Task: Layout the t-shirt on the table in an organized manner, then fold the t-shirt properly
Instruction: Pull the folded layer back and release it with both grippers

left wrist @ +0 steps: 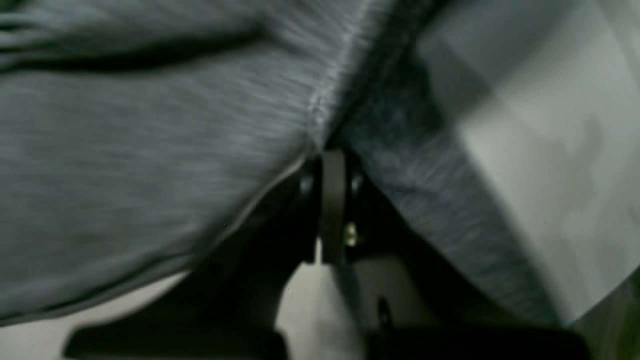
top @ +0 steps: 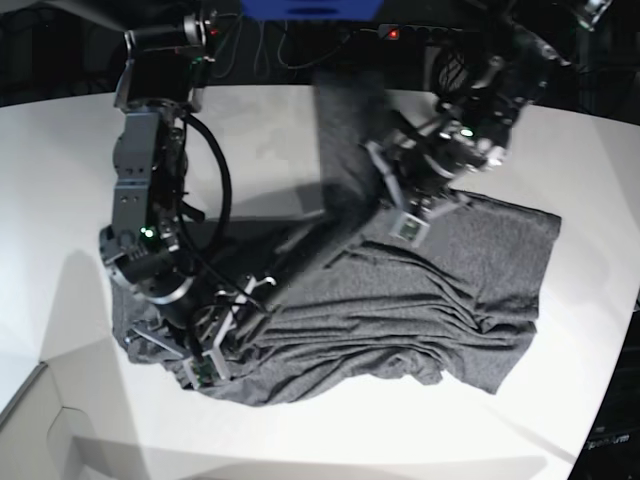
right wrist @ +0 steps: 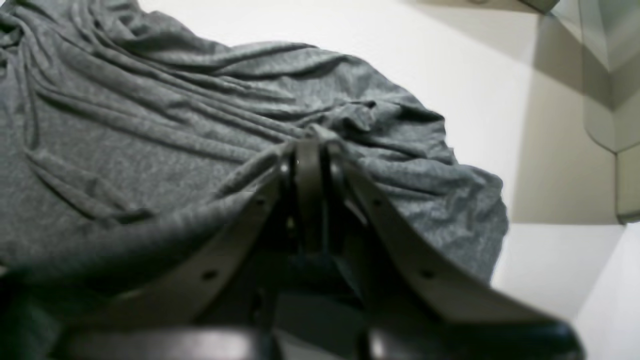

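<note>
The dark heather-grey t-shirt (top: 450, 280) lies crumpled across the white table (top: 60, 180), spreading from lower left to the right. My left gripper (top: 372, 175) is shut on a seam of the t-shirt (left wrist: 150, 150), and a blurred band of cloth rises from there toward the table's back. In the left wrist view the left gripper (left wrist: 332, 155) pinches the fabric at its tips. My right gripper (top: 258, 287) is shut on a bunched fold at the shirt's lower left. The right wrist view shows the right gripper (right wrist: 310, 147) pinching the t-shirt (right wrist: 150, 150), with wrinkles running out from the pinch over the table (right wrist: 450, 50).
A pale box-like edge (top: 40, 420) juts in at the table's lower left corner. Black cables (top: 222, 180) hang beside the right arm. Behind the table's curved back edge is dark clutter with a blue object (top: 310, 8). Dark clutter stands to the right.
</note>
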`<state>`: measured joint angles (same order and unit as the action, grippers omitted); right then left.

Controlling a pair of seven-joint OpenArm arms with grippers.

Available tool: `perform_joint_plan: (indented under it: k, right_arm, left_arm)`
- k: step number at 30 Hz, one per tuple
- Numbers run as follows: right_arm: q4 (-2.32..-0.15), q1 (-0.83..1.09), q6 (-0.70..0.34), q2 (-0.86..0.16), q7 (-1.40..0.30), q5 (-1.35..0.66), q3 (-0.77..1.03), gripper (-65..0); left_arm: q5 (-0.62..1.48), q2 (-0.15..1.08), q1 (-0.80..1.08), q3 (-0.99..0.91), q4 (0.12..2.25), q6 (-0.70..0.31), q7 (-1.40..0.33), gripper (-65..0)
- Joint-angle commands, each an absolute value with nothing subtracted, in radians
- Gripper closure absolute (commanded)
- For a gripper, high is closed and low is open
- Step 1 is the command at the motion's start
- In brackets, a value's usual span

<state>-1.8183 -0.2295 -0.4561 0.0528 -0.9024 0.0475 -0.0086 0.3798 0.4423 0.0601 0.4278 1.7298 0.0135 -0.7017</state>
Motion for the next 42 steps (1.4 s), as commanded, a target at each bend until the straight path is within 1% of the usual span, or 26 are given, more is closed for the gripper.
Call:
perform_joint_plan:
  k: [1, 5, 9, 14, 19, 23, 24, 27, 29, 34, 38, 42]
  right_arm:
    - [-1.834, -0.252, -0.456, 0.048, -0.874, 0.042, -0.007, 0.0]
    - [-1.834, -0.249, -0.456, 0.027, -0.874, 0.042, -0.007, 0.0]
    - [-1.834, -0.24, -0.456, 0.022, -0.875, 0.045, -0.007, 0.0]
    - [-1.836, -0.216, -0.456, 0.022, -0.874, 0.045, -0.008, 0.0]
    - [-1.827, -0.208, -0.456, 0.022, -0.874, 0.047, -0.005, 0.0]
    - [-1.836, -0.16, -0.456, -0.007, -0.872, 0.047, -0.004, 0.0]
    - [-1.836, -0.148, -0.456, -0.008, -0.872, 0.047, -0.004, 0.0]
    - [-1.848, -0.099, -0.456, -0.022, -0.872, 0.045, -0.004, 0.0]
    - [-1.87, -0.059, -0.456, -0.024, -0.871, 0.045, -0.004, 0.0]
    - [-1.959, 0.041, -0.456, -0.036, -0.871, 0.045, -0.002, 0.0]
    - [-2.025, 0.177, -0.458, -0.035, -0.866, 0.042, 0.002, 0.0]
    - [-2.026, 0.326, -0.458, -0.028, -0.751, 0.042, -0.004, 0.0]
  left_arm:
    - [0.378, 0.469, 0.062, 0.401, 1.764, 0.012, -0.69, -0.1]
    - [0.377, 0.553, 0.104, 0.314, 1.821, 0.01, -0.69, -0.1]
    - [0.377, 0.618, 0.125, 0.197, 1.827, 0.008, -0.69, -0.1]
    - [0.377, 0.622, 0.111, 0.084, 1.825, 0.008, -0.69, -0.1]
    - [0.367, 0.622, 0.067, 0.096, 1.824, 0.008, -0.69, -0.4]
    - [0.366, 0.625, 0.071, 0.102, 1.828, 0.005, -0.691, -0.3]
    - [0.366, 0.641, 0.074, 0.101, 1.833, -0.01, -0.691, -0.2]
    - [0.367, 0.679, 0.117, 0.096, 1.859, -0.104, -0.691, -0.2]
    - [0.367, 0.684, 0.163, 0.059, 1.897, -0.156, -0.691, -0.2]
    - [0.366, 0.68, 0.28, -0.147, 1.957, -0.302, -0.691, -0.2]
    - [0.366, 0.679, 0.318, -0.289, 1.954, -0.415, -0.691, -0.2]
    - [0.366, 0.677, 0.331, -0.371, 1.954, -0.486, -0.691, -0.2]
